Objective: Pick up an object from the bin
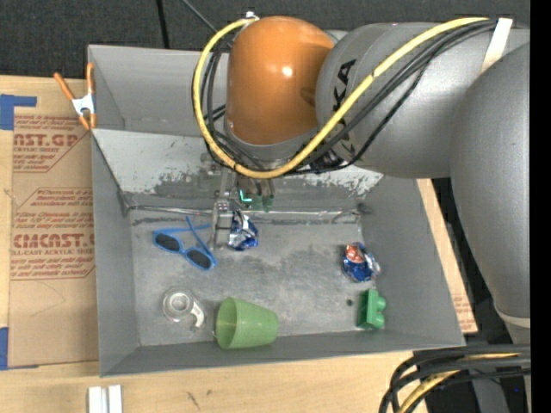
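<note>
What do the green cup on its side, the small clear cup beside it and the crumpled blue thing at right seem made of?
Green cup: likely plastic, matte, even colour. Clear cup: plastic or glass, see-through; cannot tell which. Crumpled blue thing: probably foil or film wrapper, creased and glinting.

Lighting is even and fairly bright, coming from overhead. There's a broad soft highlight on top of the orange wrist cover (271, 76), and the grey arm link (430, 101) is lit pale along its upper side. The arm shades the back wall of the bin (155, 157) around the gripper (234, 222). The floor has a dull sheen, with scuffs catching light. The green cup (245, 323) casts only a faint shadow. The foil wrapper (357, 262) glints. Background beyond the rim is dark.
</note>
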`<action>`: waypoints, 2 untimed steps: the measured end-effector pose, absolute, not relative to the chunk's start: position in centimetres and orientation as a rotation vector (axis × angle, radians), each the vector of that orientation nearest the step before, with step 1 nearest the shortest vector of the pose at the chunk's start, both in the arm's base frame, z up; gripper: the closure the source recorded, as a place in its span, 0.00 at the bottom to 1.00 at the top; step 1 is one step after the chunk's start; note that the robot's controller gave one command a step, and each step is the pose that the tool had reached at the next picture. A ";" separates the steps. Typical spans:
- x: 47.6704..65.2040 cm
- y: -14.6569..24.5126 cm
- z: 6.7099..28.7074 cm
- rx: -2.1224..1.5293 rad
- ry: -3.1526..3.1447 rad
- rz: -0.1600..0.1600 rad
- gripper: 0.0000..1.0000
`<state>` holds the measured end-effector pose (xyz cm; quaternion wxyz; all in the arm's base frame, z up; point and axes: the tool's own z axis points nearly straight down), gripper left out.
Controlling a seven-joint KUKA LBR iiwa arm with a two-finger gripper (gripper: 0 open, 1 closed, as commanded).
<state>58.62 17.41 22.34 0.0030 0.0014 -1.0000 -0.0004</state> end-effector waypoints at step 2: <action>57.7 16.1 7.0 -0.325 -3.127 -0.004 1.00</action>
